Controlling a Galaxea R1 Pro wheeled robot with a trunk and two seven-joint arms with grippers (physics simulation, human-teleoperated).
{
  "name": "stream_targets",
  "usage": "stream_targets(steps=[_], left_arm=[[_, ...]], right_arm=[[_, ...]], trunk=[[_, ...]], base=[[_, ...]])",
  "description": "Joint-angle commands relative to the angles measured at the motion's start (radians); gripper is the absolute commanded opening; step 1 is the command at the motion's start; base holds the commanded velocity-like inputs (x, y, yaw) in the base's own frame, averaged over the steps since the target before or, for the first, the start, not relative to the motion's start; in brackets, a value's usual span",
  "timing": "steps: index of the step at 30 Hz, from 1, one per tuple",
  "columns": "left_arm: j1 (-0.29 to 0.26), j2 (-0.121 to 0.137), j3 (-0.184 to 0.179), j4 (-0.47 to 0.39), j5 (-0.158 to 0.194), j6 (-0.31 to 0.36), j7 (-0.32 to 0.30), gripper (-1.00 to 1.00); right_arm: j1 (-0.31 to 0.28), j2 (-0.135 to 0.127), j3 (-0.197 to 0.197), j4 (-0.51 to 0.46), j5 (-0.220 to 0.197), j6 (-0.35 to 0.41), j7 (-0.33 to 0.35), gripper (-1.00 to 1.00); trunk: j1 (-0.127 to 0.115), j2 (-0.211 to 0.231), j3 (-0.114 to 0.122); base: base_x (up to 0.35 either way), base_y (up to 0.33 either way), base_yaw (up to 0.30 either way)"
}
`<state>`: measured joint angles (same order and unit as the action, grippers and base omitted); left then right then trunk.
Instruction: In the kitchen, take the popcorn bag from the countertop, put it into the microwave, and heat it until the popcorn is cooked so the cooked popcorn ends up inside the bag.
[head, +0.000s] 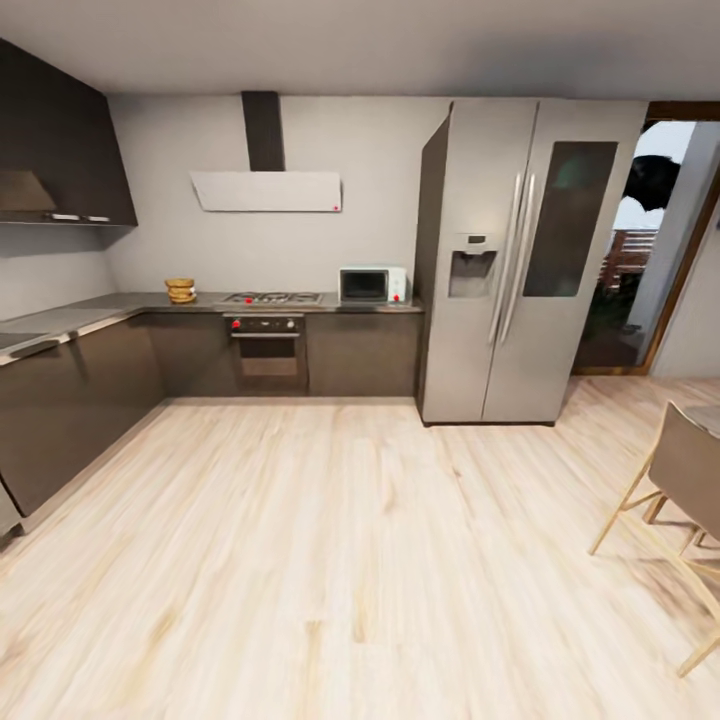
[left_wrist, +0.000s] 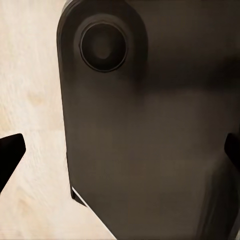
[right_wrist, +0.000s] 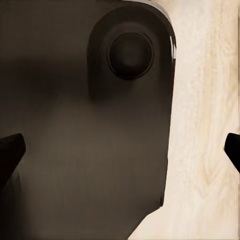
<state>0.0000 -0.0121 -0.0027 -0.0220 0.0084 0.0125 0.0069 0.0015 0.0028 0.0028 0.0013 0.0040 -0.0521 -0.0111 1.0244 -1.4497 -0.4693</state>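
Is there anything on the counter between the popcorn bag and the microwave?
Yes. The gas hob is set into the countertop between the popcorn bag and the microwave. Nothing visible stands on the hob, and the microwave door looks closed.

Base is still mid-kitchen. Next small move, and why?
Probably drive forward toward the popcorn bag at the far countertop, left of the hob; the microwave sits right of it. Open wood floor lies between, and both look well out of arm reach.

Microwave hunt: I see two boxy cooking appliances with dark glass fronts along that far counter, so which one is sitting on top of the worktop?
The microwave, the small pale box standing on the countertop beside the fridge. The dark oven is built in below the hob.
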Motion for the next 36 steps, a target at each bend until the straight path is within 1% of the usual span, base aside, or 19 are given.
stream_targets(steps=[1,18,36], left_arm=[[0.0,0.0,0.0,-0.001,0.001,0.001,0.001,1.0],[0.0,0.001,0.0,-0.001,0.002,0.01,0.002,1.0],[0.0,0.001,0.0,-0.002,0.004,0.017,0.002,1.0]], right_arm=[[0.0,0.0,0.0,0.0,0.0,-0.003,-0.001,1.0],[0.0,-0.001,0.0,0.0,0.002,-0.005,-0.001,1.0],[0.0,0.0,0.0,0.0,0.003,-0.003,-0.001,1.0]], trunk=[[0.001,0.0,-0.001],[0.001,0.0,-0.001],[0.001,0.0,-0.001]], base=[[0.333,-0.098,0.022],[0.332,-0.117,0.002],[0.333,-0.006,0.0]])
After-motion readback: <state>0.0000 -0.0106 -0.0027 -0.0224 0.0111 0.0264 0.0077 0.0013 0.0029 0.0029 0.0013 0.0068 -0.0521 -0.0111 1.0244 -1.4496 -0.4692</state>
